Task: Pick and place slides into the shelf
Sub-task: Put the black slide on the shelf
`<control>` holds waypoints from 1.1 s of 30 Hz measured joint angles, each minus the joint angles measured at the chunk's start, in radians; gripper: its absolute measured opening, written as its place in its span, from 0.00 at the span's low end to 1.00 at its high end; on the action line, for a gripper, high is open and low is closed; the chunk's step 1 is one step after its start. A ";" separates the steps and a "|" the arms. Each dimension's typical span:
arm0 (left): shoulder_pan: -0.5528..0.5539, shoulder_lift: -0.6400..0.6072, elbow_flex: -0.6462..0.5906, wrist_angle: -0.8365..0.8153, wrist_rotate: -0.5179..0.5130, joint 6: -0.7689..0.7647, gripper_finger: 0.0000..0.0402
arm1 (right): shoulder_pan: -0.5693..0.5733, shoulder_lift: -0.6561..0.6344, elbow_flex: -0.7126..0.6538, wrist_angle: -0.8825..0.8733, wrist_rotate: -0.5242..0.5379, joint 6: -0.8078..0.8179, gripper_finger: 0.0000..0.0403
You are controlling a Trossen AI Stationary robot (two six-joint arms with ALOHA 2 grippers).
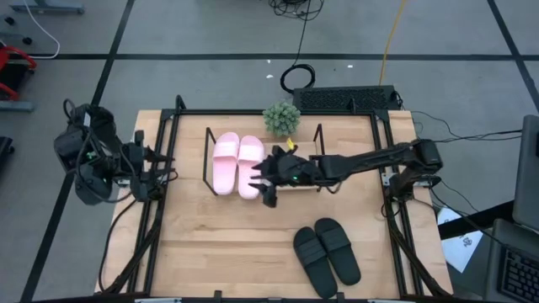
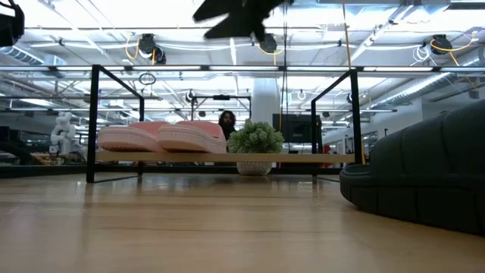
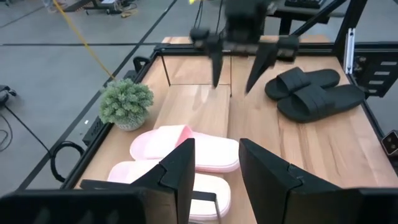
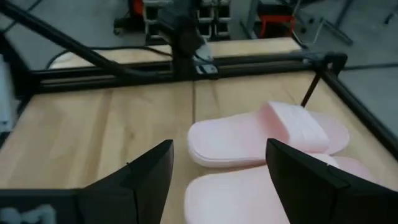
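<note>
Two pink slides (image 1: 237, 165) lie side by side, soles down, on the left part of the shelf (image 2: 303, 158). The low view shows them on its board (image 2: 163, 136). Two black slides (image 1: 327, 257) lie soles down on the tabletop near the front right. My right gripper (image 1: 265, 179) hangs open in the air just right of the pink pair, with nothing between its fingers (image 4: 217, 177). My left gripper (image 3: 214, 168) waits open and empty at the table's left edge, pointing across the shelf.
A small potted plant (image 1: 282, 118) stands behind the shelf's far edge. Black rod frames (image 1: 207, 160) close the shelf's two ends. Black rails (image 1: 383, 168) run along the table's left and right sides. Bare wood lies between the shelf and the black slides.
</note>
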 joint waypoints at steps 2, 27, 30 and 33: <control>0.000 0.028 0.000 0.000 -0.002 -0.016 0.32 | 0.026 -0.036 0.000 -0.021 0.010 -0.026 0.61; 0.184 0.461 0.000 0.474 -0.101 -0.039 0.32 | 0.203 -0.382 0.000 -0.672 0.006 -0.066 0.61; 0.222 0.509 0.000 0.578 -0.065 0.039 0.32 | 0.230 -0.406 0.000 -0.697 0.006 -0.042 0.61; 0.253 0.561 0.000 0.724 -0.016 0.147 0.32 | 0.263 -0.426 0.000 -0.702 0.005 -0.011 0.61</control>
